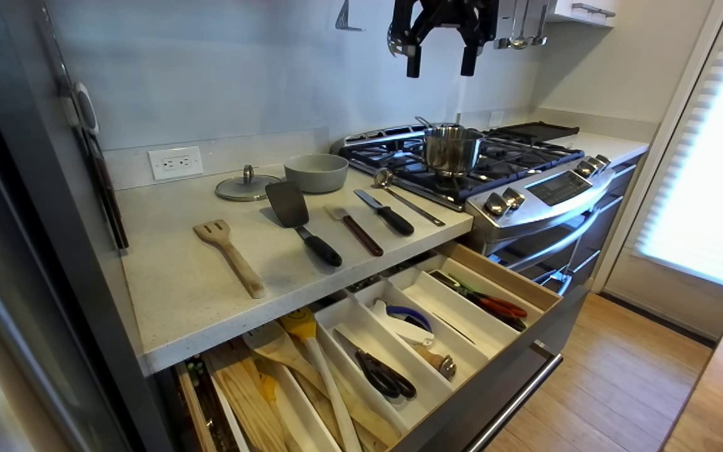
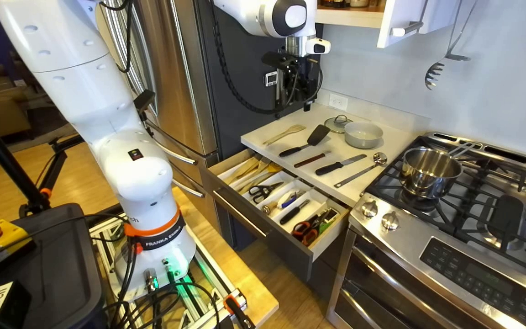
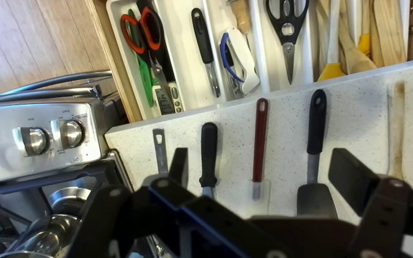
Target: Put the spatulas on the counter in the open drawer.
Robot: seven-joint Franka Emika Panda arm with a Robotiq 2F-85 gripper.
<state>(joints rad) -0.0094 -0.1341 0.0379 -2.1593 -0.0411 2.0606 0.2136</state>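
Several utensils lie side by side on the pale counter [image 1: 167,301]: a slotted wooden spatula [image 1: 228,251], a spatula with a broad dark blade [image 1: 287,204], a red-handled spatula [image 1: 361,233] with a translucent blade, and a black-handled narrow metal blade [image 1: 394,220]. Below the counter's front edge, the drawer [image 1: 504,275] stands pulled out, its white compartments holding scissors and wooden tools. High above the counter, my gripper [image 1: 441,66] is open and holds nothing. From the wrist view, the red-handled spatula [image 3: 260,139] shows between the spread fingers, well below them; its blade end is partly hidden.
A steel ladle [image 1: 412,204] lies at the counter's stove end. Behind the utensils are a glass lid [image 1: 236,190] and a grey bowl [image 1: 316,176]. The gas stove [image 2: 395,244] bears a steel pot [image 2: 427,183]. A tall fridge [image 2: 176,82] flanks the opposite side.
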